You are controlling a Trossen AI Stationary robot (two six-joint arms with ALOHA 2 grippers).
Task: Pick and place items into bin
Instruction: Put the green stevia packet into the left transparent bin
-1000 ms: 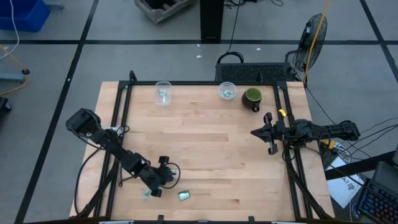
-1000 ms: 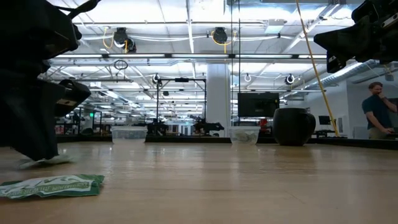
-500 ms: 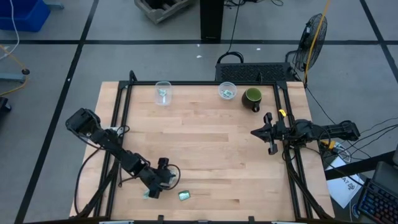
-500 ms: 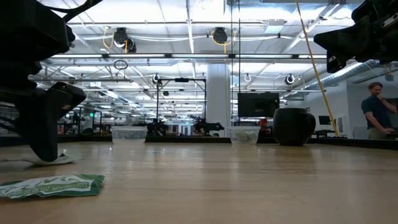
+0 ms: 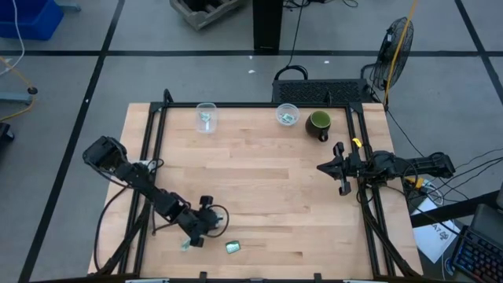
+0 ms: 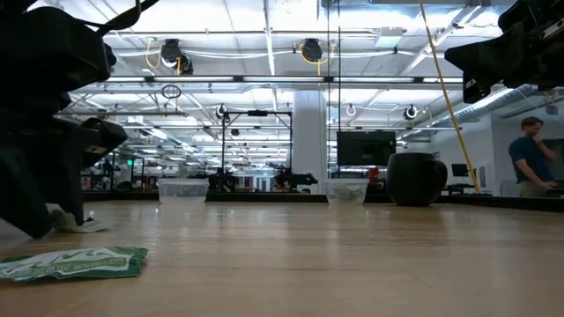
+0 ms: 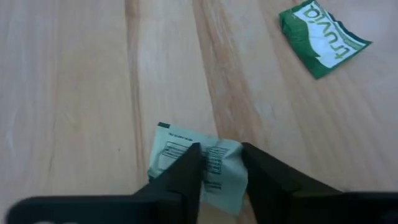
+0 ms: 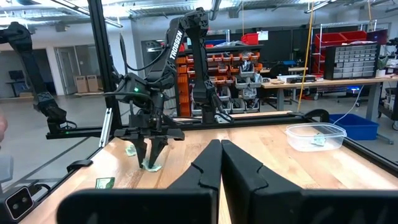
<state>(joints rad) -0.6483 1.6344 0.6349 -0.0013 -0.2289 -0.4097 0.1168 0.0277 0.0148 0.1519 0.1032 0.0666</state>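
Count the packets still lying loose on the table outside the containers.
3: a pale packet between the left gripper fingers, a dark green packet beside it, and another pale packet near the left gripper. Others may be hidden.

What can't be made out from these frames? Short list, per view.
- Left wrist view: the pale packet sits between the left gripper fingers, which cover its middle; contact not clear.
- High view: the same packet is largely under the gripper; contents of the two clear containers too small to count.
- Low view: the left arm hides most of that packet; the dark cup hides its inside.
- Right gripper idle.
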